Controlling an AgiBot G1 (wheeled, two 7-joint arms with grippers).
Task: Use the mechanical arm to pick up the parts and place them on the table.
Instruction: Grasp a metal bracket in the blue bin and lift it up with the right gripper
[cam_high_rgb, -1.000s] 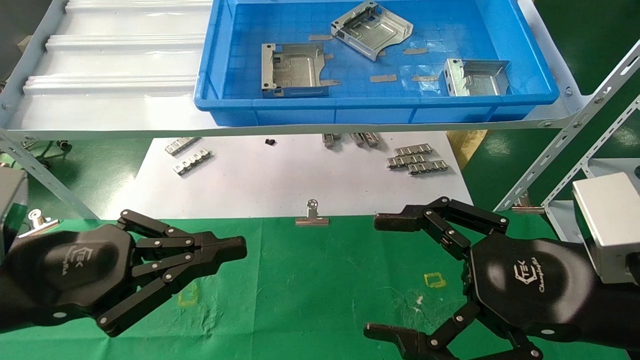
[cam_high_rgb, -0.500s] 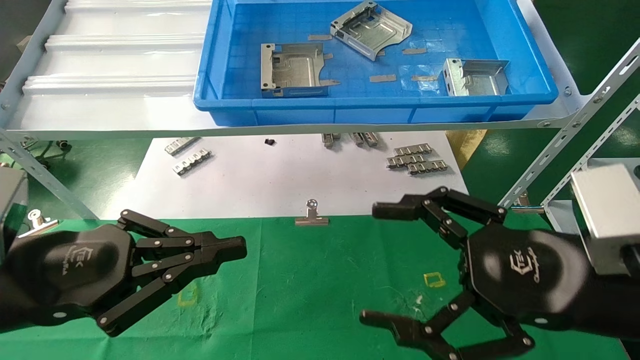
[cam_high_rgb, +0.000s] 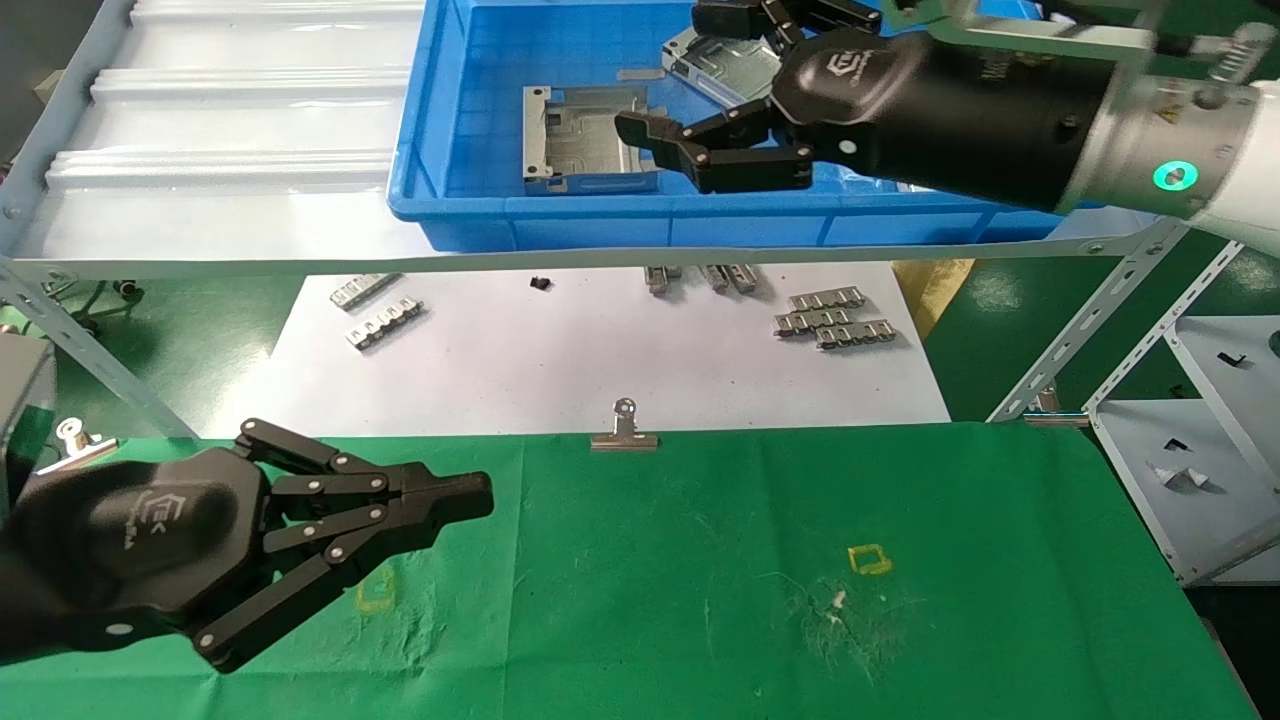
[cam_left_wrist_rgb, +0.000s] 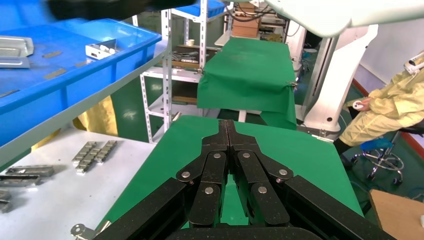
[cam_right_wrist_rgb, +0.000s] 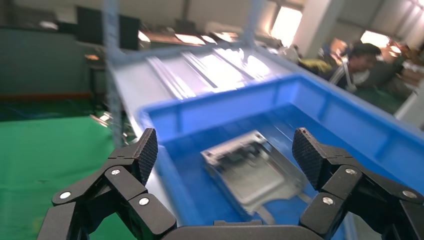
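Now, right gripper (cam_high_rgb: 690, 85): raised over the blue bin (cam_high_rgb: 600, 215), jaws spread wide, nothing between them; its fingers (cam_right_wrist_rgb: 142, 152) frame one plate in the right wrist view.
Left gripper (cam_high_rgb: 470, 497): low over the table (cam_high_rgb: 700, 560), jaws pressed together, holding nothing.
Left-hand part (cam_high_rgb: 580, 140): flat on the bin floor, just beside the lower jaw of the right gripper, not touched; the same plate shows between the spread jaws in the right wrist view (cam_right_wrist_rgb: 255, 172).
Middle part (cam_high_rgb: 720, 70): tilted in the bin, partly hidden behind the right gripper's palm.
Third part: hidden behind the right arm in the head view.
Table: green cloth with a yellow square outline (cam_high_rgb: 868, 559), well apart from the right jaws; no plate lies on it.
Binder clip (cam_high_rgb: 624, 432): at the cloth's far edge, ahead of the left jaws.
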